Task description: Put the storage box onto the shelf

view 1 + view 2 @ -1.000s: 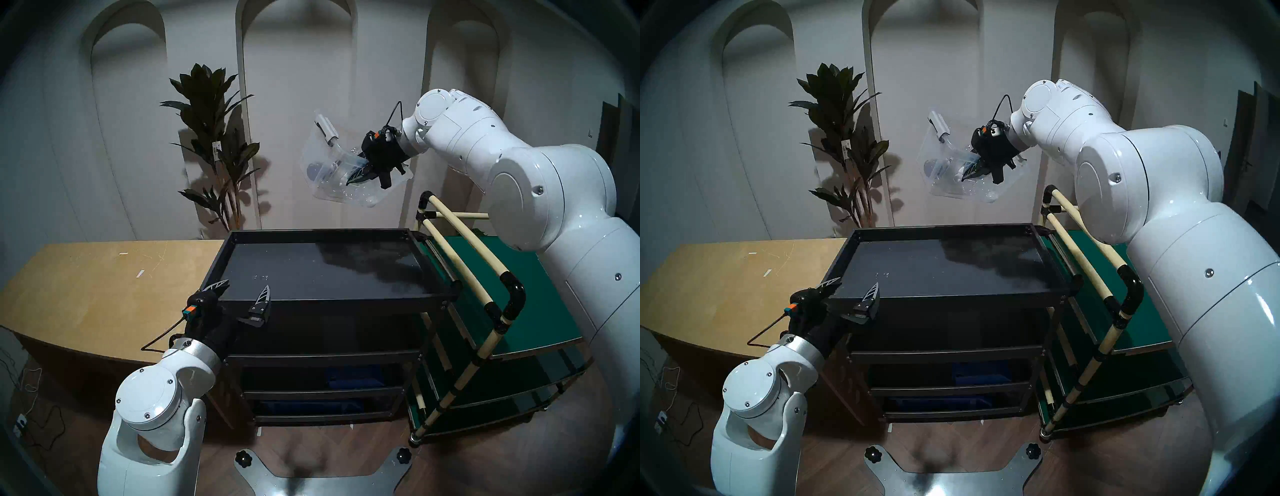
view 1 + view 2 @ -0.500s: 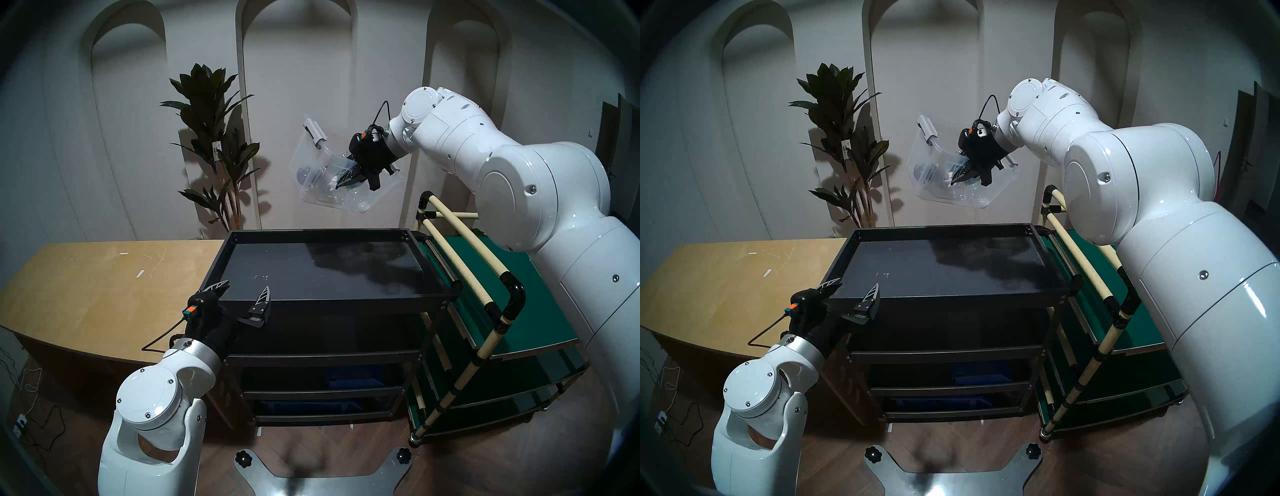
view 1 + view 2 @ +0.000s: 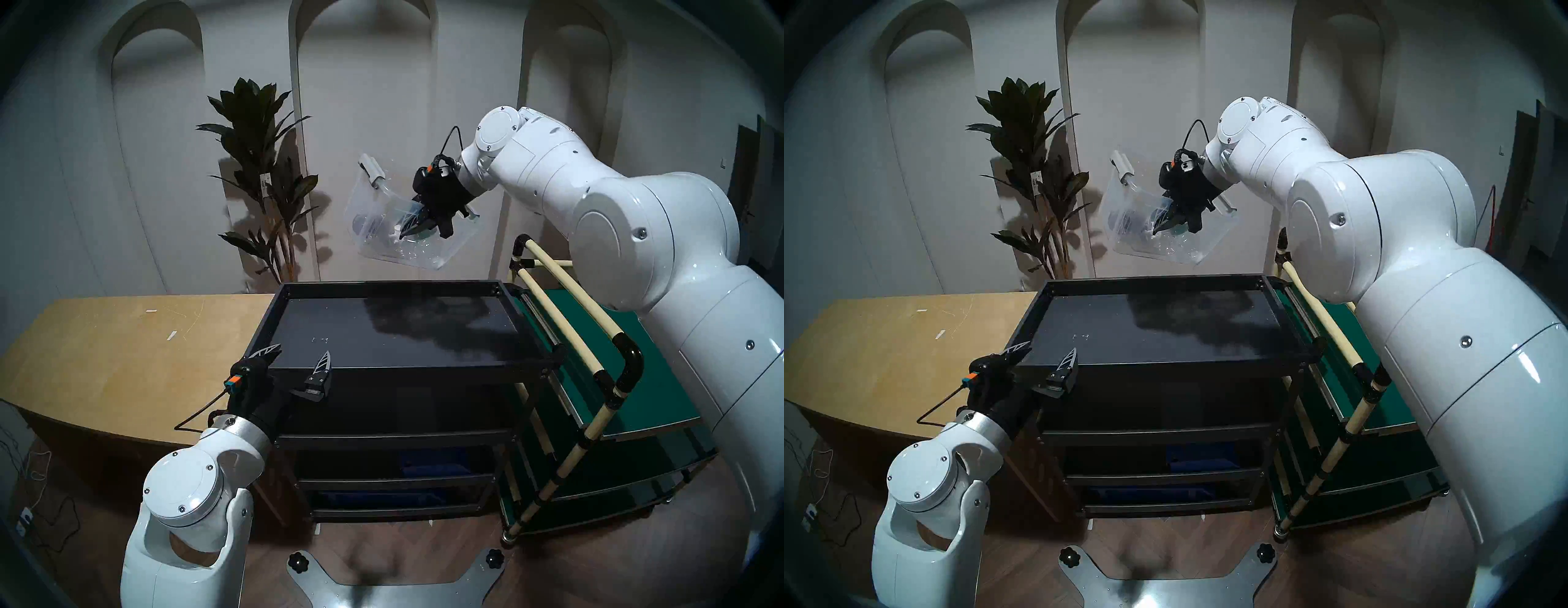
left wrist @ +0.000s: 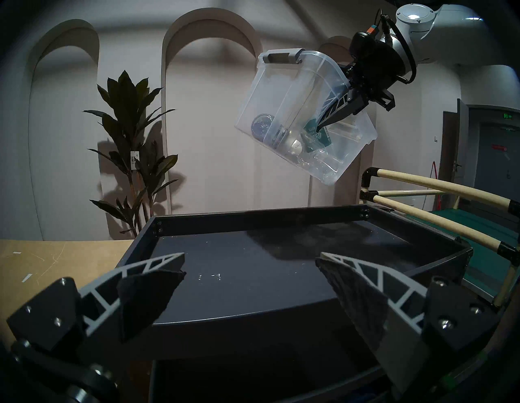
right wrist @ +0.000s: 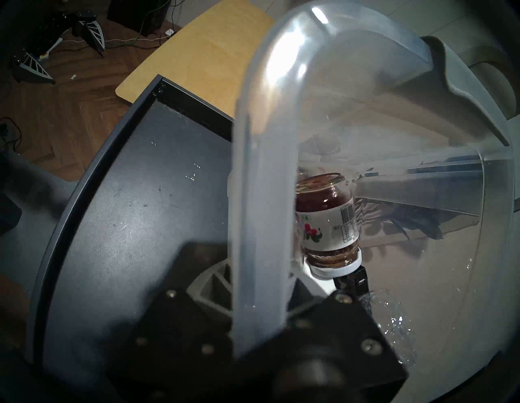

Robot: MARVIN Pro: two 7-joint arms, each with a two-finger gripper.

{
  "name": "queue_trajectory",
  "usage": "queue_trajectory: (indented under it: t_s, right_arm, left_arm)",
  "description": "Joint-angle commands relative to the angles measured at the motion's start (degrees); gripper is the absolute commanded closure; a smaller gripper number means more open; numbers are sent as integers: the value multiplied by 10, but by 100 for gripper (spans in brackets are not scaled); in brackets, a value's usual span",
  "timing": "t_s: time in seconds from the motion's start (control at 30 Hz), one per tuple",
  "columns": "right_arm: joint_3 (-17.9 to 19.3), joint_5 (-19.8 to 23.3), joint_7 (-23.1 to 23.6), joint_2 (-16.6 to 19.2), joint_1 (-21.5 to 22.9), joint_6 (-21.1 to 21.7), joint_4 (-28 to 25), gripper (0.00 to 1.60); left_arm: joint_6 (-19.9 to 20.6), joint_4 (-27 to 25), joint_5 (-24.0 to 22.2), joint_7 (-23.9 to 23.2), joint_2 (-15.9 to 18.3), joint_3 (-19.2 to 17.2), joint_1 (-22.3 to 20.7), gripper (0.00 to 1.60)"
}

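Note:
The clear storage box [image 3: 382, 237] [image 3: 1123, 237] [image 4: 287, 112] with grey clip handles hangs tilted in the air above the far edge of the black shelf's top tray [image 3: 339, 335] [image 3: 1106, 335] [image 4: 253, 281] [image 5: 126, 211]. My right gripper [image 3: 413, 225] [image 3: 1168, 223] [image 4: 329, 118] is shut on the box's long wall [image 5: 261, 197]. Inside lie a jam jar [image 5: 326, 219] and other small items. My left gripper [image 3: 299, 354] [image 3: 1047, 352] [image 4: 250, 270] is open and empty at the tray's near left corner.
A green-topped cart with cream pipes [image 3: 594, 339] [image 3: 1335, 339] [image 4: 450, 197] stands right of the shelf. A tan wooden table [image 3: 106, 348] [image 3: 869, 348] is on its left. A potted plant [image 3: 263, 178] stands behind. Blue bins [image 3: 428, 460] sit on lower tiers.
My right arm has carried the storage box leftward and slightly down, over the shelf's far edge. The left arm has not moved.

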Motion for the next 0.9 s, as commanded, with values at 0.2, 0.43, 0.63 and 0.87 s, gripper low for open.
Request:
queue_trajectory:
  t_s: [0.2, 0.43, 0.63, 0.87]
  right_arm:
    - [5, 3, 11, -15, 22, 27, -20, 160]
    - [4, 0, 21, -21, 19, 42, -20, 160]
    - [4, -3, 27, -24, 16, 55, -20, 160]
    - [3, -6, 35, -33, 13, 69, -21, 160]
  left_arm:
    - [-2, -7, 0, 0, 0, 0, -5, 0]
    - [-2, -5, 0, 0, 0, 0, -5, 0]
    - [-2, -3, 0, 0, 0, 0, -5, 0]
    - [-2, -1, 0, 0, 0, 0, -5, 0]
